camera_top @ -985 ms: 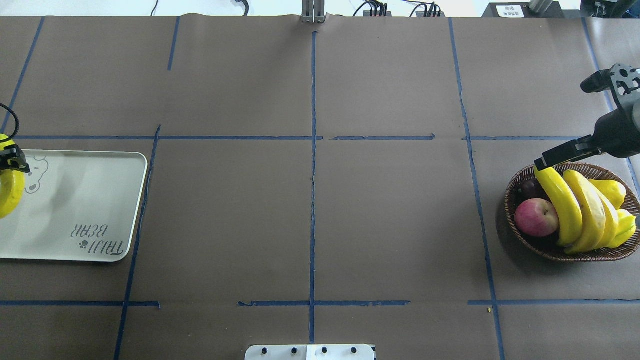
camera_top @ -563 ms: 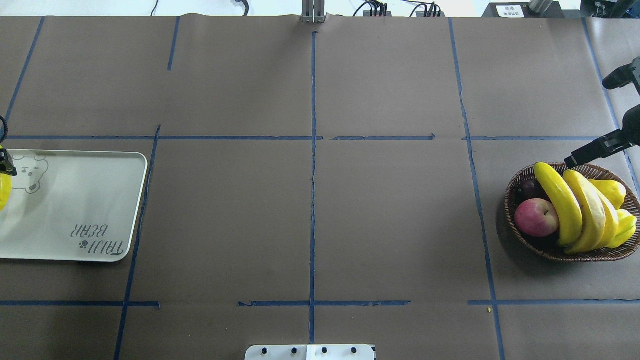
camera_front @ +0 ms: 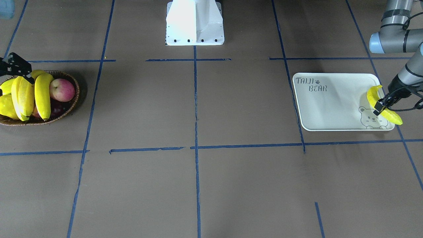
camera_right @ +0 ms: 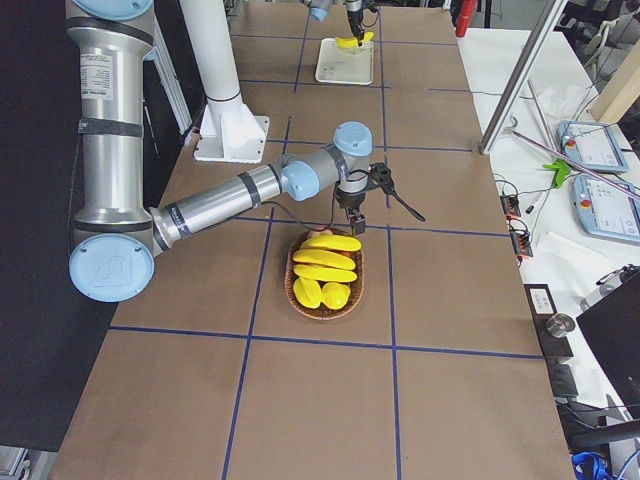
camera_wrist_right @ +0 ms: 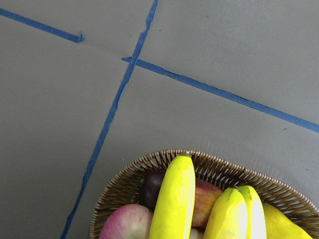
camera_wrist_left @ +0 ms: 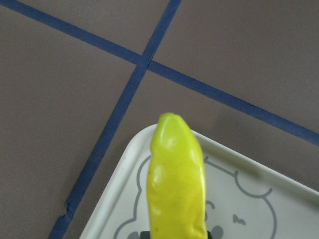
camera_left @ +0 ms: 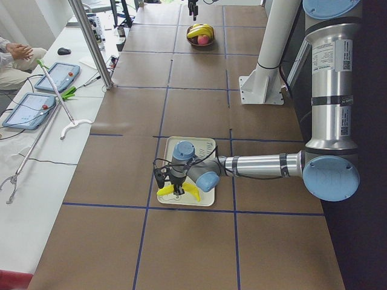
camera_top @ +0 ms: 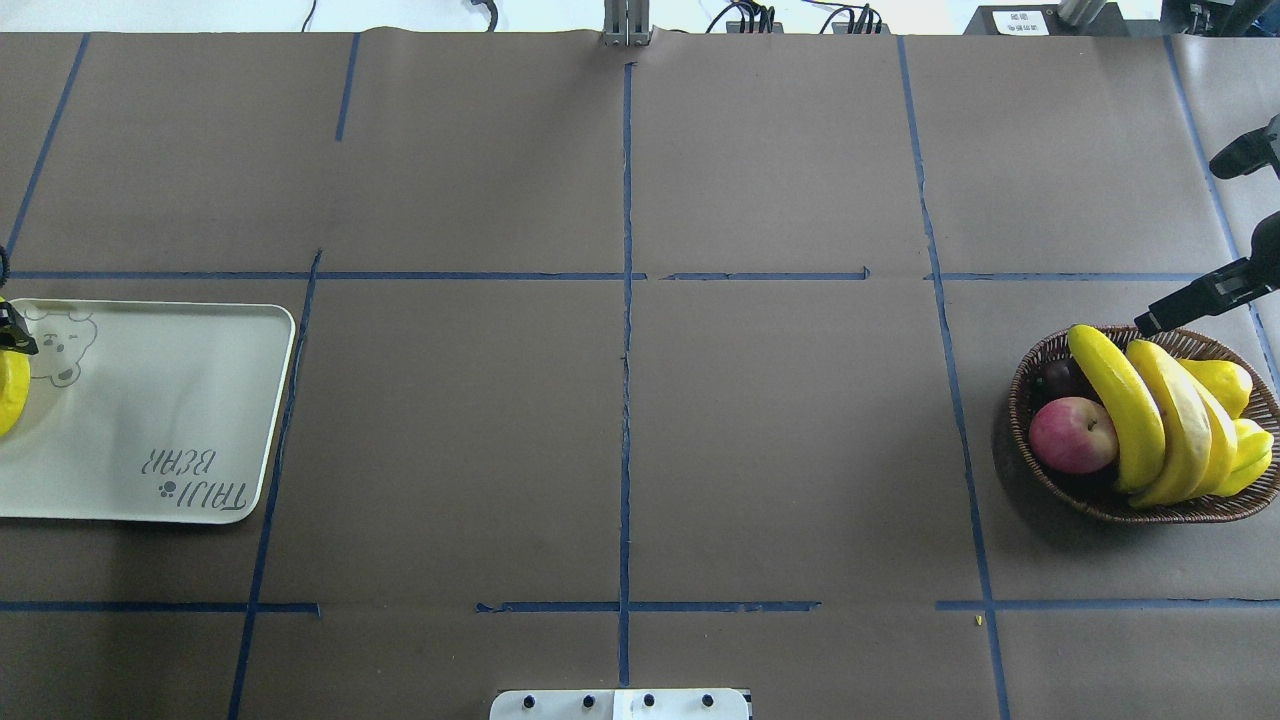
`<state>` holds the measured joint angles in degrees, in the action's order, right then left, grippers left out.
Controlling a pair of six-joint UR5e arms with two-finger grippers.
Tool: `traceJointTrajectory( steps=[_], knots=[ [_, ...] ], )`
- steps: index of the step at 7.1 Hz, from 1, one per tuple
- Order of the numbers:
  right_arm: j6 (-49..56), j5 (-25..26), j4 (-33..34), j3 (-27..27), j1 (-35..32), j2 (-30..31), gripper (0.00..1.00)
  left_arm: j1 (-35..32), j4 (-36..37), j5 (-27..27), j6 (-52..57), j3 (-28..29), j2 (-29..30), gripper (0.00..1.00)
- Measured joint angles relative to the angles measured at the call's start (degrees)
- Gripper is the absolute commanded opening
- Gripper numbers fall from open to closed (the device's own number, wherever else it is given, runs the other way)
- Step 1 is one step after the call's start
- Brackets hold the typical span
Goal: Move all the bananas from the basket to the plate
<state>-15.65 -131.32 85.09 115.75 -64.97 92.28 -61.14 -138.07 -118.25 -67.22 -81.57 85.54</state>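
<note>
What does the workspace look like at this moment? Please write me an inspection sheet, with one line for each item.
Surface: brown paper-covered table with blue tape lines.
Job's things: three bananas lie in the basket; a fourth banana is held over the bear-print corner of the plate.
Clutter: red apple, dark fruit and yellow fruit, all in the basket.
Claws: left claw shut on the fourth banana; right claw by the basket's far rim, nothing seen in it, wide open.
Cables: black cables at the table's far edge.
Surroundings: white robot base; seated person near tablets.
</note>
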Motion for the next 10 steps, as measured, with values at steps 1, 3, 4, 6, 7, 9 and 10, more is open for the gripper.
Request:
traceJointTrajectory(
  steps=[1,3,4,6,7,9,10],
  knots=[
    [0.0,0.2,0.0,0.1,0.0,0.0,1.00,-0.1,-0.8,-1.0,0.1,0.3,0.2,1.00],
    [0.0,0.8,0.0,0.2,0.0,0.0,1.00,-3.1,-0.9,-6.3,2.0,-1.2,0.1,1.00],
    [0.1,1.3,-0.1,0.3,0.0,0.1,1.00,-5.3,-0.7,-7.9,4.4,-3.2,0.0,1.00],
    [1.9,2.2,-0.3,0.6,-0.1,1.4,1.00,-6.9,-0.7,-9.6,6.2,-10.4,-1.1,1.00],
    [3.6,2.5,-0.5,0.9,-0.2,2.8,1.00,-7.0,-1.5,-9.8,3.9,-13.4,-1.4,1.00],
    [5.1,5.7,-2.3,1.4,-0.2,6.1,0.99,-6.8,-5.7,-9.8,-3.2,-15.7,-1.3,1.00],
    [3.5,6.9,-4.1,1.4,0.0,7.3,0.99,-6.7,-7.2,-9.9,-4.9,-16.0,-1.1,1.00]
  ],
)
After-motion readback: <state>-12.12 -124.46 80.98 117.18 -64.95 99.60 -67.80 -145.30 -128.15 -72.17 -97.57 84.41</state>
